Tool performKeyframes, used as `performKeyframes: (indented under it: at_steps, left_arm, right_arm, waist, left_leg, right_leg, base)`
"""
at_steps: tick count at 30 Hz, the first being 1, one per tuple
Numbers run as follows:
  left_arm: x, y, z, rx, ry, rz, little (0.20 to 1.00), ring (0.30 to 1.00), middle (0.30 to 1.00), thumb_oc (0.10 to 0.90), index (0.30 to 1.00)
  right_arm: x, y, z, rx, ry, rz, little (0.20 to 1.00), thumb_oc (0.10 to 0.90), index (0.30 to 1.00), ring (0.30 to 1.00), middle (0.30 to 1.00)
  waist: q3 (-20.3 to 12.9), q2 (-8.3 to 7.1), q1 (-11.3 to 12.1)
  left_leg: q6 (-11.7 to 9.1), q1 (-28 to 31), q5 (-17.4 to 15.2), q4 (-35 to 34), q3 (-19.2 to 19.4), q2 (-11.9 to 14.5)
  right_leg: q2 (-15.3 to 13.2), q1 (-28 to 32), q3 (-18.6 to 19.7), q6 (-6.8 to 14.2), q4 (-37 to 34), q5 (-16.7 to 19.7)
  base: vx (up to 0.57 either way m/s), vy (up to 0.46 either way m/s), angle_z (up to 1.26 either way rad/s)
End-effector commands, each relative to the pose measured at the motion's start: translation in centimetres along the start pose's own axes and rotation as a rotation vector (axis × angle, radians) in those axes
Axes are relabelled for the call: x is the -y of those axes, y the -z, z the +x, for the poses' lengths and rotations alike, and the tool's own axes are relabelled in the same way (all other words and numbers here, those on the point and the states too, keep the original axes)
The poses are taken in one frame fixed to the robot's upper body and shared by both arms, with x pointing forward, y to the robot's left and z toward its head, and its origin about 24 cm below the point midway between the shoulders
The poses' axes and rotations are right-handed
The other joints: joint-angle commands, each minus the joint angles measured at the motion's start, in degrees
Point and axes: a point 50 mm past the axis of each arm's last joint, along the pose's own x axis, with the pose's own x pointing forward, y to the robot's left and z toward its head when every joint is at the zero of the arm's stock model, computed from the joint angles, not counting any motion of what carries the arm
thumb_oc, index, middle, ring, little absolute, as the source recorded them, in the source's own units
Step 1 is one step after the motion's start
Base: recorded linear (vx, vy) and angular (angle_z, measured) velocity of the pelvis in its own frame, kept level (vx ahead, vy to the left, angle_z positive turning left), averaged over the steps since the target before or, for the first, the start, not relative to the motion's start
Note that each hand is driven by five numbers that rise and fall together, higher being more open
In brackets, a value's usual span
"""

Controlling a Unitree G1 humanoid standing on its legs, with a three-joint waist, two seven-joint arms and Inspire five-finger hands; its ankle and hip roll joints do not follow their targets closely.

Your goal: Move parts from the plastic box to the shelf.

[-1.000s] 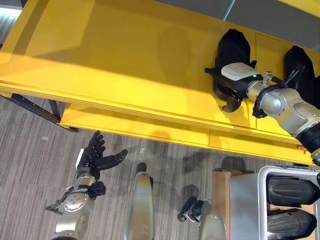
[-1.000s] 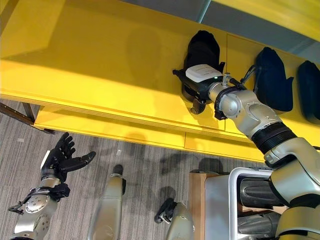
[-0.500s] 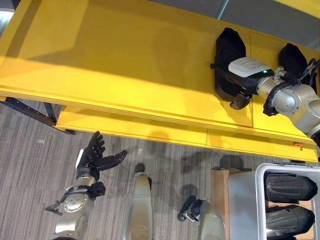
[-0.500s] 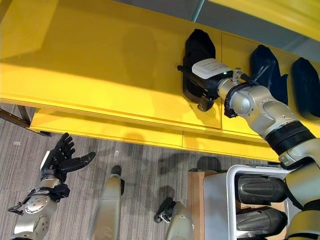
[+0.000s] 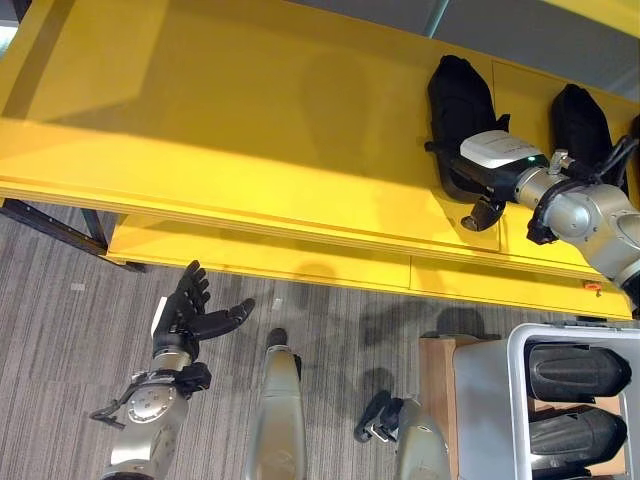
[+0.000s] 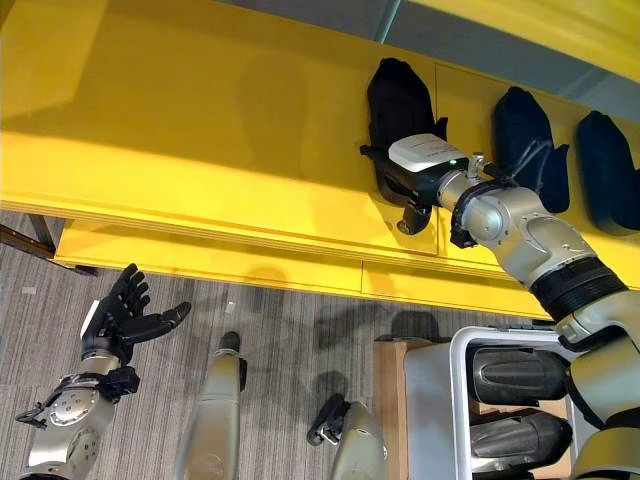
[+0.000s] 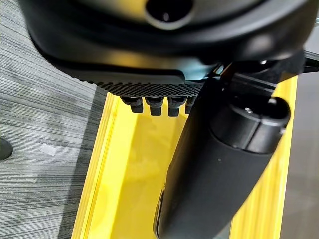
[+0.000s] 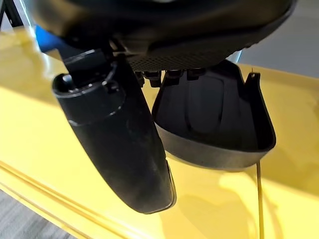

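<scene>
Black part [image 5: 458, 110] on yellow shelf [image 5: 250, 120], right hand [image 5: 478, 185] over it, fingers straight, left hand [image 5: 190, 315] spread.

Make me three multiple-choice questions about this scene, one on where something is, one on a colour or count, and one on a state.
1. Where is the robot's right hand?
A. at the leftmost black moulded plastic part on the shelf
B. inside the plastic box
C. low over the floor

2. What colour is the long flat shelf?
A. grey
B. yellow
C. white

3. How is the left hand?
A. closed on a part
B. pressed to the shelf
C. open, holding nothing

Answers: 1 A, the hand lies over that part's near end. 2 B, its whole top is yellow. 3 C, its fingers are spread above the carpet.
</scene>
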Motion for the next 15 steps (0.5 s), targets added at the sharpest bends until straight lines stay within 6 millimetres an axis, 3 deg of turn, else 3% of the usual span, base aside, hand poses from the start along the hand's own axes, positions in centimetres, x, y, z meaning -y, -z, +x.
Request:
performKeyframes:
  at_steps: [1, 15]
  left_arm:
    - [-0.7, -3.5, 0.6, 0.186, 0.001, 0.052, 1.000, 1.000, 1.000, 0.900, 1.000]
    - [-1.1, -3.6, 0.6, 0.189, -0.010, 0.059, 1.000, 1.000, 1.000, 0.900, 1.000]
  right_arm:
    - [4.6, 1.5, -1.5, -0.042, 0.206, 0.044, 1.000, 0.900, 1.000, 1.000, 1.000]
    - [6.5, 0.8, -2.1, 0.003, 0.291, 0.056, 1.000, 0.900, 1.000, 1.000, 1.000]
  waist:
    - [-4.26, -0.92, 0.18]
    - [-4.94, -1.29, 0.02]
  left_leg:
    - [-2.75, 3.85, -8.98, 4.71, -3.66, 3.87]
    - [-2.54, 4.06, -9.20, 4.97, -3.62, 3.92]
  right_leg:
    - [-0.25, -1.23, 3.24, 2.18, -1.55, 7.68]
    - [0.10, -0.43, 3.00, 2.36, -2.11, 7.93]
  base:
    - [0.00, 0.000, 0.00]
    - [0.00, 0.000, 0.00]
